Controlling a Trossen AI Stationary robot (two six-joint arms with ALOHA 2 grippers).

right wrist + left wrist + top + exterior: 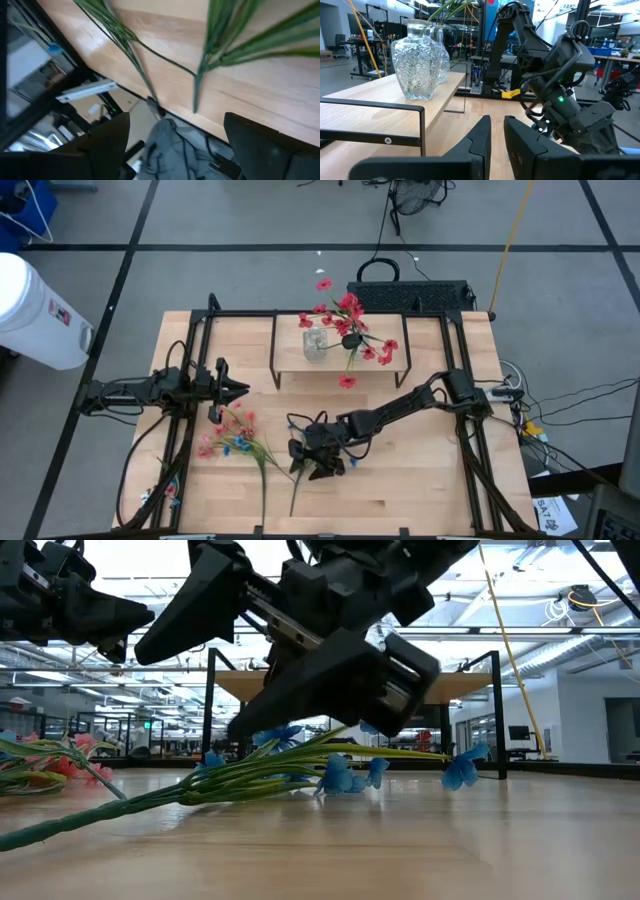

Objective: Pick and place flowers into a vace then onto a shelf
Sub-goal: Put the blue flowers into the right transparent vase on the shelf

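The red spray (350,320) stands in a cut-glass vase (315,342) (416,60) on the low wooden shelf (290,358) (380,95). The blue spray (340,775) lies flat on the table, its stem (296,496) pointing to the near edge. My right gripper (318,463) (190,695) (185,145) hovers open just over it, fingers slanting down. I see no touch. The pink spray (228,438) (50,765) lies to the left of it. My left gripper (240,388) (497,132) waits slightly open above the pink spray, pointing toward the table's right.
A black outer frame (200,320) borders the wooden tabletop. A black box (410,295) and cables sit behind the far edge. A white bin (35,310) stands on the floor at the left. Bare wood lies right of the right gripper.
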